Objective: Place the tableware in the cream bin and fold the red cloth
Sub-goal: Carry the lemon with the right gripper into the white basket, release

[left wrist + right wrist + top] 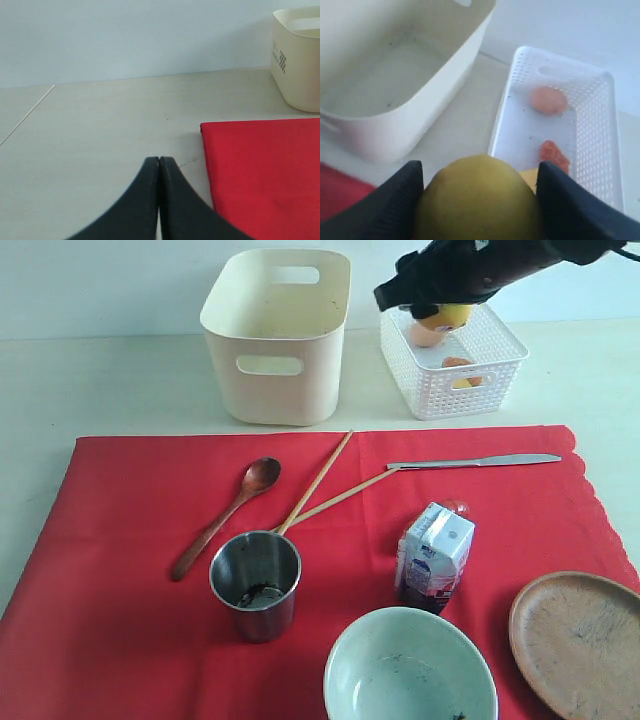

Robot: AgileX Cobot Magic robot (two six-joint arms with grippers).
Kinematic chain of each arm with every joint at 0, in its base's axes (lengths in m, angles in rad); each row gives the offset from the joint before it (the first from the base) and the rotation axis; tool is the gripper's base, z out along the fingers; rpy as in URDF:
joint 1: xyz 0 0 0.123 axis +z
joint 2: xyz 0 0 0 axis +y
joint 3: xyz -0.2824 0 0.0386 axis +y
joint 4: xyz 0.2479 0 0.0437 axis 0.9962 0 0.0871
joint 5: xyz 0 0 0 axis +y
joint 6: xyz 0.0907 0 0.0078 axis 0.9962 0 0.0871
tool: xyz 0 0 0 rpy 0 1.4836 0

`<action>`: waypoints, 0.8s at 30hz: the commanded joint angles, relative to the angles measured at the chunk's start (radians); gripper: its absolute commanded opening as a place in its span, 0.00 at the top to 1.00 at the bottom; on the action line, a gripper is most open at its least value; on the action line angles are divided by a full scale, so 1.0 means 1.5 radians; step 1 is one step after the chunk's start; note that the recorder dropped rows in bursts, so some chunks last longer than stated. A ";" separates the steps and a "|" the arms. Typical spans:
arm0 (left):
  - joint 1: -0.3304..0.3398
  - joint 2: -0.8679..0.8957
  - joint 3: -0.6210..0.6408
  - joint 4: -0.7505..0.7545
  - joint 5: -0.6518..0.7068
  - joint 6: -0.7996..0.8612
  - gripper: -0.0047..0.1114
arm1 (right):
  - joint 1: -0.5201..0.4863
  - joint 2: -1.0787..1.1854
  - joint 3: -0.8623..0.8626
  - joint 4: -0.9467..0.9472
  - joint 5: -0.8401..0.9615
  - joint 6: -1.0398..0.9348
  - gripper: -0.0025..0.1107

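1. Right hand. My right gripper (pixel 480 187) is clasped around a lemon (pixel 455 316). A finger (pixel 395 200) presses on each flank of the fruit, so the jaws stand wide. The lemon hangs above the white basket (pixel 450 398), over the side nearer the bin.

2. Left hand. My left gripper (pixel 159 169) is clenched, its fingertips meet, and there is nothing between them. It sits well above bare table, just beside a corner of the red cloth (pixel 130 540).

3. Cloth. It is spread flat and unfolded, with the scalloped edge on the right of the exterior view.

4. Bin. The cream bin (pixel 270 390) stands upright behind the cloth. It is left of the basket and apart from it.

5. Tableware. All six pieces rest on the cloth.
- The spoon (pixel 225 515) lies slantwise, left of centre.
- The chopsticks (pixel 320 480) meet near the cup's rim and fan apart toward the far edge. One tip reaches the end of the knife (pixel 475 461).
- The cup (pixel 256 585) is upright, with dark residue in its bottom.
- The bowl (pixel 345 655) is at the front edge and is partly cut off.
- The plate (pixel 580 640) is at front right and is also partly cut off.

6. Other items.
- A milk carton (pixel 435 555) stands upright just behind the bowl.
- The basket holds an egg (pixel 548 99) and an orange piece (pixel 554 155) that I cannot identify.
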 commanded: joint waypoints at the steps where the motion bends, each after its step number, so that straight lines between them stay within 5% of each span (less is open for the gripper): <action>1: -0.004 -0.004 0.000 0.002 -0.004 -0.005 0.95 | -0.054 0.031 -0.002 -0.008 -0.097 0.050 0.98; 11: -0.004 -0.004 0.000 0.002 -0.004 -0.005 0.95 | -0.116 0.143 -0.002 -0.001 -0.257 0.073 0.98; 24: -0.004 -0.004 0.000 0.002 -0.004 -0.005 0.95 | -0.119 0.223 -0.002 0.051 -0.343 0.070 0.97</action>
